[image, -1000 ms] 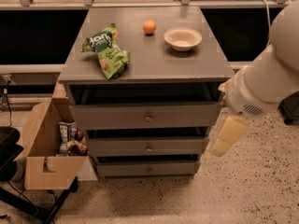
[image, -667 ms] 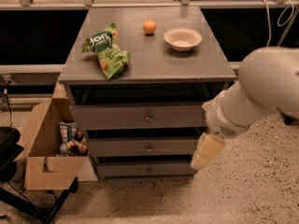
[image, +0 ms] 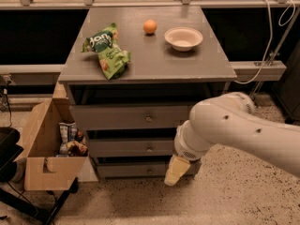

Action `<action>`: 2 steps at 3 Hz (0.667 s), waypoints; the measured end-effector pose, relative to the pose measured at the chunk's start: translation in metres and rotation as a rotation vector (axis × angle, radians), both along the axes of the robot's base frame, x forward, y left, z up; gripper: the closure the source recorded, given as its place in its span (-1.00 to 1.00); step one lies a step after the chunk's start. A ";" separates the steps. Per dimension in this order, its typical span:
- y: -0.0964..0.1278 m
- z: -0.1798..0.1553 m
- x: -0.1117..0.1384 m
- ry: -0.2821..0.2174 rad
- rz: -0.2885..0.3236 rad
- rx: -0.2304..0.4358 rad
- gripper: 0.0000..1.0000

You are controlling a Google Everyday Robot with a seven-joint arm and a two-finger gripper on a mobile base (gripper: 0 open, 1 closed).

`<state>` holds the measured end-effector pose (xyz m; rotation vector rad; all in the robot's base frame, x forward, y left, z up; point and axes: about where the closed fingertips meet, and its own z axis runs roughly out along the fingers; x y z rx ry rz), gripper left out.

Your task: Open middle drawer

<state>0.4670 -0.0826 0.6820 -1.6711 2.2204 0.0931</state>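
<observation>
The grey cabinet [image: 140, 74] has three drawer fronts stacked under its top. The middle drawer [image: 122, 148] is a wide low grey panel with a small round knob [image: 150, 149], and it looks pushed in. The taller drawer [image: 117, 117] is above it and the lowest drawer [image: 126, 169] below it. My gripper [image: 174, 171] hangs on the white arm [image: 234, 130] in front of the cabinet's lower right. Its cream tip is at the lowest drawer's level, right of and below the middle knob, and not touching it.
Green snack bags [image: 105, 50], an orange [image: 150, 26] and a white bowl [image: 183, 38] lie on the cabinet top. An open cardboard box [image: 47, 168] with packets stands left of the drawers. A black chair base [image: 18, 196] is at bottom left. A cable [image: 269, 36] hangs at the right.
My arm has swung left and down, from beside the cabinet's right edge to in front of the lower drawers. The drawers have not moved.
</observation>
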 end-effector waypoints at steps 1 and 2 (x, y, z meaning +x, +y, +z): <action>0.028 -0.051 0.004 0.015 0.050 -0.090 -1.00; 0.033 -0.050 0.014 -0.019 0.044 -0.126 -1.00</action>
